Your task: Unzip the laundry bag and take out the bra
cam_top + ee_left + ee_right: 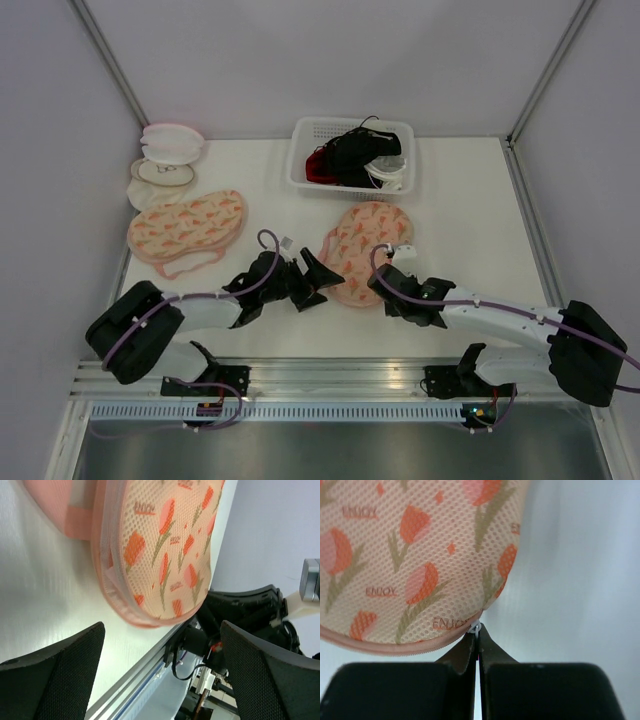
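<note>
Laundry bag (410, 560) zipper (475, 628) pinched (right tool (478, 635)).

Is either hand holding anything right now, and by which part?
The right hand pinches the small white zipper pull of the laundry bag, at its rim. The left hand is open, holding nothing.

Matt mesh-cloth laundry bag (415, 555), white metal zip pull (475, 628), white plastic basket (305, 165)

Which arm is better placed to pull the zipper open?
Right. The right claw is shut on the zipper pull of the laundry bag; the left claw is open, holding nothing.
</note>
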Robot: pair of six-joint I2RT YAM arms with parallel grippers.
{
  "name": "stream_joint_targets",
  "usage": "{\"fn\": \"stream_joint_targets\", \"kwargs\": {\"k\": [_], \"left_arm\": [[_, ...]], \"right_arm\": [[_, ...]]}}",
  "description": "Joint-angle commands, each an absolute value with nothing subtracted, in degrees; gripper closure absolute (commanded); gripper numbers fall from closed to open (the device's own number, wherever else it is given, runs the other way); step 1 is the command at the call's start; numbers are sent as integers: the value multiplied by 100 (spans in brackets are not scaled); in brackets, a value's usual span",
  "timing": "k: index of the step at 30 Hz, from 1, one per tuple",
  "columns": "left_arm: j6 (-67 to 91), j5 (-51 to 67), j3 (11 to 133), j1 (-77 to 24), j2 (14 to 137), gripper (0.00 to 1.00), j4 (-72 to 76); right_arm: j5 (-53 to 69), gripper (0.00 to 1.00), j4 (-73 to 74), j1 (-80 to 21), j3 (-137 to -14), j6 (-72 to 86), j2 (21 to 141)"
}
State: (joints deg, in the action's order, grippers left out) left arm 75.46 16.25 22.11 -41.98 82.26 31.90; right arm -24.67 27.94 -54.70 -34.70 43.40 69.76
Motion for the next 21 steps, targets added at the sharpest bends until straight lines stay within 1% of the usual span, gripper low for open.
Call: {"fn": "stream_joint_targets", "kwargs": {"k": [1, 3, 4, 5, 6, 7, 8, 9, 13, 16, 17, 18, 19, 20, 21], "left_arm": [[7216, 1319, 2066, -4201, 7446, 0, 2585], [7102, 1248, 1969, -4201, 6928, 0, 2174], [7067, 1161, 1908, -4201, 6752, 0, 2040], [6971, 1108, 1890, -4201, 6402, 0, 1882], [6935, 977, 1864, -4201, 6242, 0, 1602], [6882, 949, 1828, -4201, 6110, 0, 1487], [6838, 906, 1802, -4201, 5847, 0, 1407], [6812, 862, 1784, -4201, 5749, 0, 1232], [6706, 861, 1723, -4192, 5371, 0, 932], [6732, 844, 1582, -4192, 5133, 0, 905], [6741, 835, 1547, -4192, 5072, 0, 905], [6733, 818, 1503, -4192, 4976, 0, 897], [6741, 800, 1503, -4192, 4922, 0, 827], [6741, 774, 1503, -4192, 4870, 0, 774], [6680, 739, 1529, -4192, 4808, 0, 695]], "right_arm": [[-3873, 100, 4023, -5379, -3971, 4991, 6627], [-4182, 100, 4523, -5326, -4112, 5158, 6583], [-4566, 100, 4822, -5283, -4366, 5324, 6592], [-4692, 92, 5225, -5265, -4499, 5500, 6574], [-4754, 48, 5308, -5265, -4657, 5485, 6574], [-4772, 29, 5335, -5265, -4719, 5441, 6566], [-4764, 14, 5405, -5273, -4789, 5371, 6618], [-4729, 2, 5414, -5265, -4886, 5301, 6653], [-4439, 2, 5485, -5273, -5027, 5133, 6768], [-3983, 2, 4871, -5466, -4984, 4589, 6575], [-3590, 2, 4356, -5519, -4966, 4405, 6461], [-3308, 2, 4029, -5589, -4922, 3951, 6443], [-3105, 2, 3512, -5607, -4922, 3825, 6460], [-2702, 2, 3298, -5625, -4948, 3649, 6521], [-2594, 2, 3113, -5642, -5061, 3526, 6617]]}}
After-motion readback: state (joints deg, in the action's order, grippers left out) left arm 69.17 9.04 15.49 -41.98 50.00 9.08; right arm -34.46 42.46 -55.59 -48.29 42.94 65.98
